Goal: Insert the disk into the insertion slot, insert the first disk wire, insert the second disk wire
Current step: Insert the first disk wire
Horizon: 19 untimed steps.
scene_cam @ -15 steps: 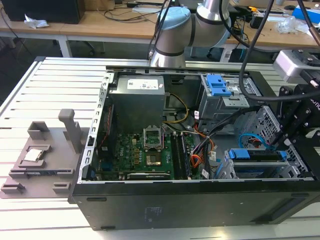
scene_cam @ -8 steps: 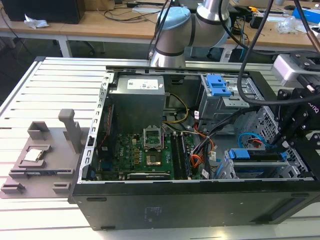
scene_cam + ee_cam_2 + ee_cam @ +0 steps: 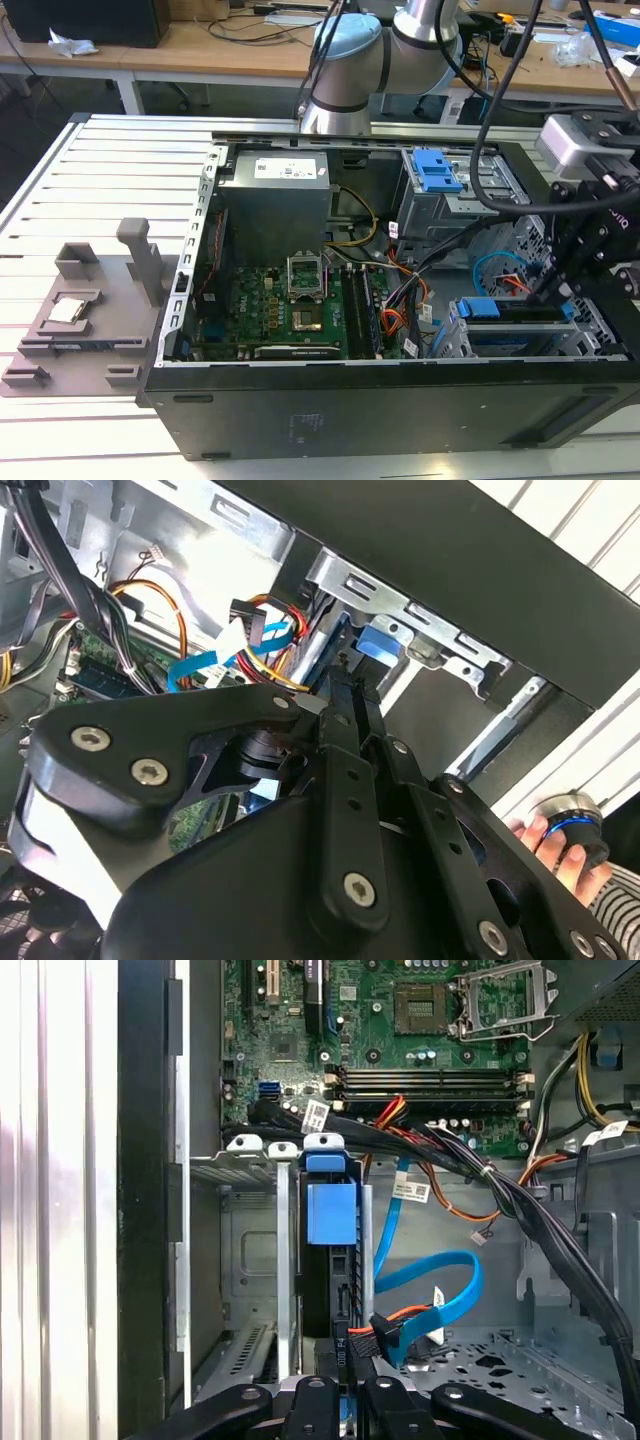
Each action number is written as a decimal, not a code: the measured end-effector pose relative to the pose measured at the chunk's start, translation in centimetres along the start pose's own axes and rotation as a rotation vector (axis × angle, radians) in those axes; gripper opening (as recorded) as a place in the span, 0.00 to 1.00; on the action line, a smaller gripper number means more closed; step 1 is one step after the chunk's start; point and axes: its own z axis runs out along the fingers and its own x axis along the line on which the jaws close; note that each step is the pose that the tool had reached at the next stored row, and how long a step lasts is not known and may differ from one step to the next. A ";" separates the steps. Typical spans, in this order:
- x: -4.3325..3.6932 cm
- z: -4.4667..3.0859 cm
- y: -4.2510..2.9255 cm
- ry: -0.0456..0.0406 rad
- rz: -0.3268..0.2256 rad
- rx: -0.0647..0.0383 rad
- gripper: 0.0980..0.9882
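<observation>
The disk [image 3: 330, 1212], edge-on in its bright blue caddy, sits inside the insertion slot [image 3: 250, 1260], a silver perforated cage. In the exterior view the disk [image 3: 492, 310] lies in the insertion slot [image 3: 458, 345] at the case's near right corner. My gripper [image 3: 344, 1388] is directly at the disk's rear edge, its fingers drawn together on a black wire connector [image 3: 358, 1338] with orange and black leads. My gripper [image 3: 340, 675] ends just beside the blue caddy [image 3: 380, 645]. A blue flat wire [image 3: 450, 1295] loops beside the disk, its end close to the connector.
A taller grey cage with a blue latch [image 3: 437, 170] stands behind. A thick black cable bundle [image 3: 520, 1210] crosses above the bay. The motherboard [image 3: 290, 310] fills the case's middle. A person's hand [image 3: 545, 842] holds a round knob outside the case wall.
</observation>
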 end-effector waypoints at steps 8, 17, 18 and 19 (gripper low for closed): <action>-0.09 0.50 -0.29 0.0004 0.000 0.000 0.07; -0.09 0.68 -0.56 -0.0036 0.000 0.000 0.07; -0.11 0.74 -0.58 -0.0079 0.000 0.000 0.07; -0.10 0.81 -0.57 -0.0106 0.000 -0.001 0.07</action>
